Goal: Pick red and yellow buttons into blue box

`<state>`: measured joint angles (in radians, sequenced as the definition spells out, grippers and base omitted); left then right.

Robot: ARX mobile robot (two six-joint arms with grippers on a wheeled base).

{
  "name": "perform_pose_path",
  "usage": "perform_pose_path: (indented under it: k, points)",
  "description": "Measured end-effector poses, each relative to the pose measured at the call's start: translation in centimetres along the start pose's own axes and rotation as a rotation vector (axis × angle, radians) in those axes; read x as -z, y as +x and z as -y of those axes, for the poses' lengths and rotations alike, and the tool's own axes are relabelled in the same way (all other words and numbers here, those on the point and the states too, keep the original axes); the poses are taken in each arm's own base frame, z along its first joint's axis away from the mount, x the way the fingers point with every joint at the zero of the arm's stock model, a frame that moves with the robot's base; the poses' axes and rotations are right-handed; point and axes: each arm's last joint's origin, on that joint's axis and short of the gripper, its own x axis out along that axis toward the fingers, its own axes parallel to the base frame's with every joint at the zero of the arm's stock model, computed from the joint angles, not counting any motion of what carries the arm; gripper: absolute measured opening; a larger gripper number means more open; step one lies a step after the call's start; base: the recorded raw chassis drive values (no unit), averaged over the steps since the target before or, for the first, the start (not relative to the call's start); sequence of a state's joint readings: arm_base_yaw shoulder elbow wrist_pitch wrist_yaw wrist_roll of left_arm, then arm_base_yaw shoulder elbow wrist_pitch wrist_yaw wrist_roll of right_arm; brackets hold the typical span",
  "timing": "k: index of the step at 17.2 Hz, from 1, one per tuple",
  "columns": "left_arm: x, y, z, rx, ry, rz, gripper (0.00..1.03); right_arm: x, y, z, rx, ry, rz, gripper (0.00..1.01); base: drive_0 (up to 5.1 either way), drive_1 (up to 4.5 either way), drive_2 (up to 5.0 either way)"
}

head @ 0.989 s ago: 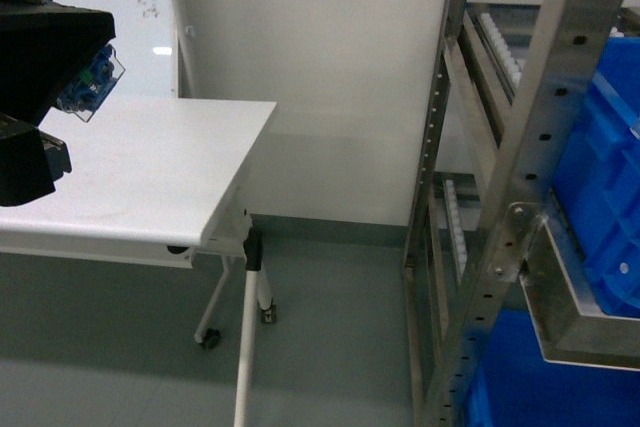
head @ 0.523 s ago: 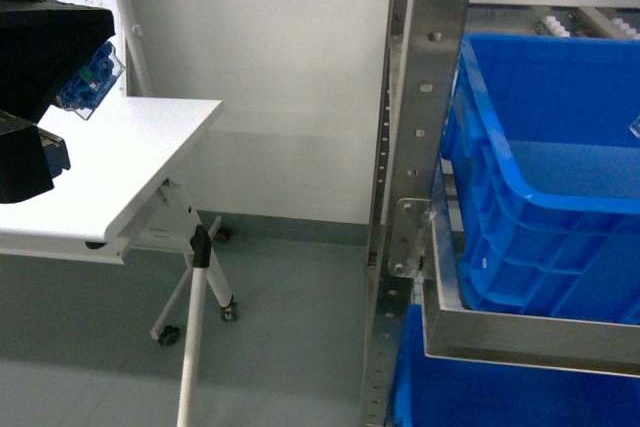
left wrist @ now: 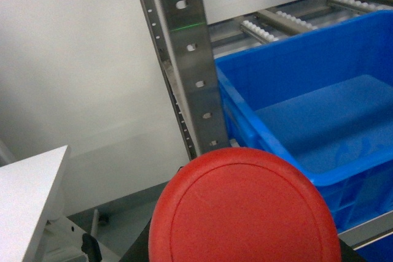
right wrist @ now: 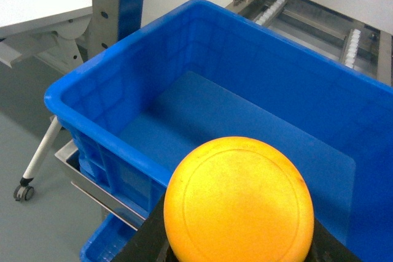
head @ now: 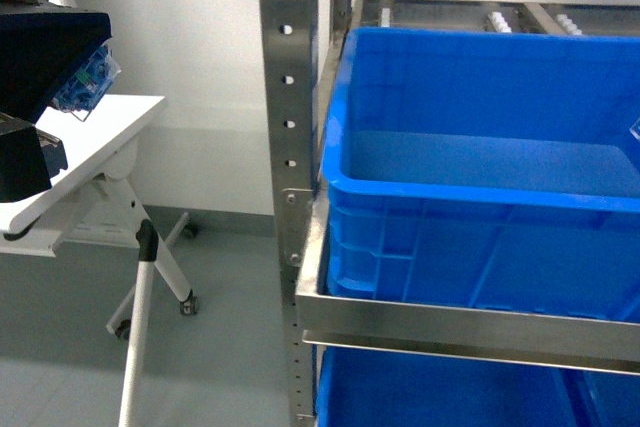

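Observation:
The red button's cap [left wrist: 245, 213] fills the bottom of the left wrist view, with black fingers [left wrist: 138, 253] at its edge. In the head view my left gripper [head: 40, 117] is at the far left, shut on that button, whose clear base [head: 85, 82] sticks out. It hangs left of the rack, outside the blue box [head: 470, 192]. The yellow button [right wrist: 238, 197] sits in my right gripper [right wrist: 238, 256], shut on it, above the near rim of the blue box [right wrist: 104, 127], whose floor is bare. The right gripper does not show in the head view.
The blue box rests on a steel shelf rail [head: 450, 327] of a rack with a perforated upright [head: 285, 147]. Another blue crate [head: 430, 392] sits on the shelf below. A white folding table [head: 90, 147] on castor legs [head: 150, 277] stands left. Roller tracks [right wrist: 350, 41] lie behind the box.
The head view has swung to the right: the table slid off to the left, and the rack and blue box came to the middle. The left gripper holds the same place in view.

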<state>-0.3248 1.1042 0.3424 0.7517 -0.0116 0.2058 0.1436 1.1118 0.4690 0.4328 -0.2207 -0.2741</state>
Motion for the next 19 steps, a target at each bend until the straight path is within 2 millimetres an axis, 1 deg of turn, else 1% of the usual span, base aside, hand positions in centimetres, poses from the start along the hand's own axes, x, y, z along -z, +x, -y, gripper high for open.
perform_pose_path:
  k: [19]
  points:
    - [0.00, 0.00, 0.00, 0.000, 0.000, 0.000, 0.24, -0.01, 0.00, -0.01, 0.000, 0.000, 0.001, 0.26, 4.9, -2.36, -2.4]
